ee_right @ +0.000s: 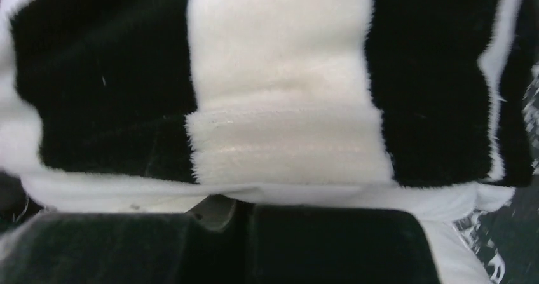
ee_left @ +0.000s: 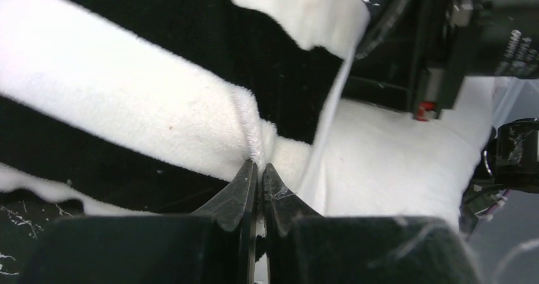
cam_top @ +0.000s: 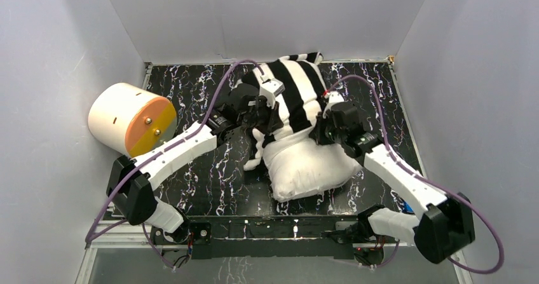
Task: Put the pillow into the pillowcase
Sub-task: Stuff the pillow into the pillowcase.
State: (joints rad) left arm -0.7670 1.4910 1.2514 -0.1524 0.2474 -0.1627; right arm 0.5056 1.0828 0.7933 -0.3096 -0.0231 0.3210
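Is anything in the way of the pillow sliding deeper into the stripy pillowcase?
Nothing visible blocks it. The pillow is partly inside the pillowcase, and the left gripper and right gripper pinch its open edge.

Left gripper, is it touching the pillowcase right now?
Touching. The left wrist view shows the left gripper shut, its tips pinching the pillowcase at the edge of a white stripe.
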